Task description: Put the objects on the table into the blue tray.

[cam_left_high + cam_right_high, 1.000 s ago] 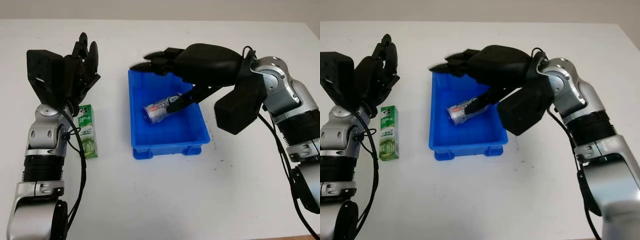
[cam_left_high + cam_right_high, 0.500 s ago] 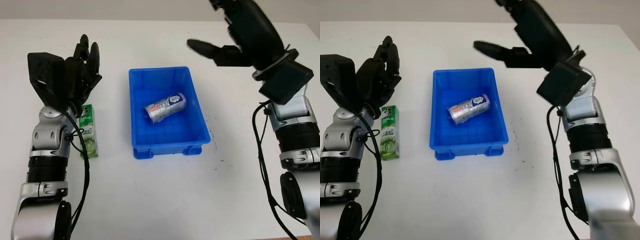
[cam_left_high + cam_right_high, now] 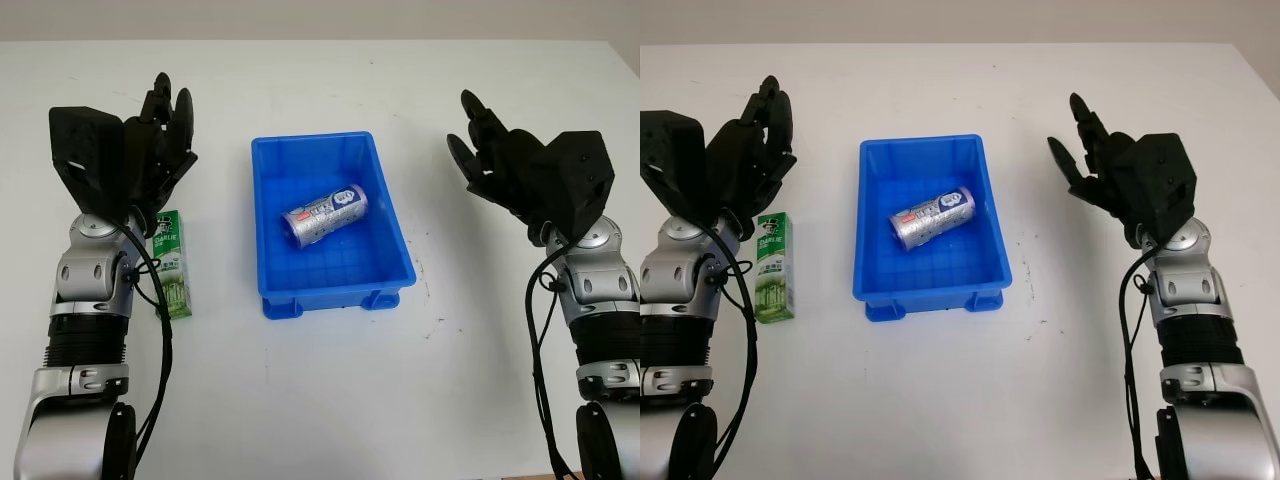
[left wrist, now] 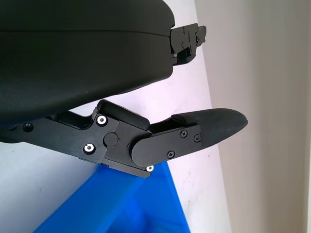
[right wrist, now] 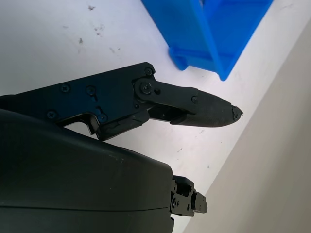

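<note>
Hovering above the far end of the green toothpaste box [image 3: 172, 263], the left hand [image 3: 150, 150] is open and grasps nothing; its fingers [image 4: 194, 131] have only white table behind them. The box lies flat on the white table [image 3: 330, 400], its long side running away from the robot, just beside the left arm and well apart from the blue tray [image 3: 330, 290]. It is the one object not yet in the tray. I judge it to be light and rather stiff cardboard, with smooth printed faces that may slip, and it may dent if pressed hard. A good hold would be across its narrow width near the middle, fingers on the two long edges, so that it does not tip when lifted. Inside the tray a silver can [image 3: 325, 214] already lies on its side. The right hand [image 3: 505, 165] is open too, raised over the table to the right of the tray.
</note>
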`<state>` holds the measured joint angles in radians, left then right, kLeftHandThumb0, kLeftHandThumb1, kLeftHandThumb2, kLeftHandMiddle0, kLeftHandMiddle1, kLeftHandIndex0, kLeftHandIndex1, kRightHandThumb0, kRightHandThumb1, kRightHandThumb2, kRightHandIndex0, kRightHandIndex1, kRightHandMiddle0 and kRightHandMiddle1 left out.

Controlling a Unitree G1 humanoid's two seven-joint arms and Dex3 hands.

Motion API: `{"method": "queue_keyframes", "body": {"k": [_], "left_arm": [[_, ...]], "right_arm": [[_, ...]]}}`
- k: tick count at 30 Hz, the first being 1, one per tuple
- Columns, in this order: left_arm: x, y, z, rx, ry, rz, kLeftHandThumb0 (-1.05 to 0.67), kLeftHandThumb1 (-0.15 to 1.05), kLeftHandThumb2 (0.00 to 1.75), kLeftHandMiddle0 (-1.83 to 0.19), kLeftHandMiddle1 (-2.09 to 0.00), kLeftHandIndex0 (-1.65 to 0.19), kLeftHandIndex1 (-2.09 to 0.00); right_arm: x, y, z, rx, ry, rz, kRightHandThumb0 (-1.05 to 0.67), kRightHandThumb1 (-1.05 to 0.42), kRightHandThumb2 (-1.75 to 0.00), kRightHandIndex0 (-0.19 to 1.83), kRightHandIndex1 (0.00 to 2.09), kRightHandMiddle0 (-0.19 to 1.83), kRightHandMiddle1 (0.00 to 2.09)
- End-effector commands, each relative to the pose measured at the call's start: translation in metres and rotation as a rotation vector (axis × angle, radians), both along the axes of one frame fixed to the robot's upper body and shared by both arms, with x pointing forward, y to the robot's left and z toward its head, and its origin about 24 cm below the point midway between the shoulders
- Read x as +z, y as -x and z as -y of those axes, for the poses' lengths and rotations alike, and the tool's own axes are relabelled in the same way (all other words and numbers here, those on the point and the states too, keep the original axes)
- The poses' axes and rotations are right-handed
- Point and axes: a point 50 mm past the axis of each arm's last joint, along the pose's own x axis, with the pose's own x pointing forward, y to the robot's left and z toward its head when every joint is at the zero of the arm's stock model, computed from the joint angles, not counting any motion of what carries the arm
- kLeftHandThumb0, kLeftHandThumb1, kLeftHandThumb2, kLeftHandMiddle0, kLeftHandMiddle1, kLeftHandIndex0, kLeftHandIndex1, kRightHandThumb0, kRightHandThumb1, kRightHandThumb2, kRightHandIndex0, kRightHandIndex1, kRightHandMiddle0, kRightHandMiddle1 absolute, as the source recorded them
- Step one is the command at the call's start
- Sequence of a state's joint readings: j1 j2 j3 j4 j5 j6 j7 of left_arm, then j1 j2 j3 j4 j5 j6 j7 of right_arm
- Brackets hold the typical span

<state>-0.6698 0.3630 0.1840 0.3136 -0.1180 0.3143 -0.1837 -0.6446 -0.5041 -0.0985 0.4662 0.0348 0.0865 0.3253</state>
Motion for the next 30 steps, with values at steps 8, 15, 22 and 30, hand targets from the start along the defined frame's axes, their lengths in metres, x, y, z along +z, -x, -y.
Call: {"method": "queue_keyframes", "body": {"k": [8, 15, 22, 30], "left_arm": [[0.057, 0.011, -0.020, -0.366, -0.248, 0.130, -0.50, 1.05, 0.29, 0.13, -0.05, 0.13, -0.04], [0.117, 0.053, -0.020, -0.599, -0.832, 0.126, -0.51, 0.86, 0.04, -0.03, -0.09, -0.02, -0.10], [0.127, 0.082, -0.006, -0.716, -1.139, 0.011, -0.25, 0.76, 0.04, -0.18, -0.06, -0.12, -0.09], [0.115, 0.097, 0.005, -0.728, -1.802, -0.011, -0.31, 0.77, 0.05, -0.15, -0.05, -0.15, -0.08]], "right_arm": [[-0.006, 0.001, -0.008, 0.043, -0.074, 0.004, -0.64, -1.05, -0.63, -0.19, 0.00, -0.19, 0.00], [-0.010, -0.001, -0.008, 0.042, -0.090, 0.002, -0.63, -1.05, -0.63, -0.19, 0.00, -0.19, 0.00], [-0.010, -0.003, -0.011, 0.061, -0.060, 0.005, -0.63, -1.05, -0.64, -0.19, 0.00, -0.19, 0.00], [-0.010, -0.005, -0.012, 0.060, -0.067, 0.008, -0.63, -1.05, -0.64, -0.19, 0.00, -0.19, 0.00]]}}
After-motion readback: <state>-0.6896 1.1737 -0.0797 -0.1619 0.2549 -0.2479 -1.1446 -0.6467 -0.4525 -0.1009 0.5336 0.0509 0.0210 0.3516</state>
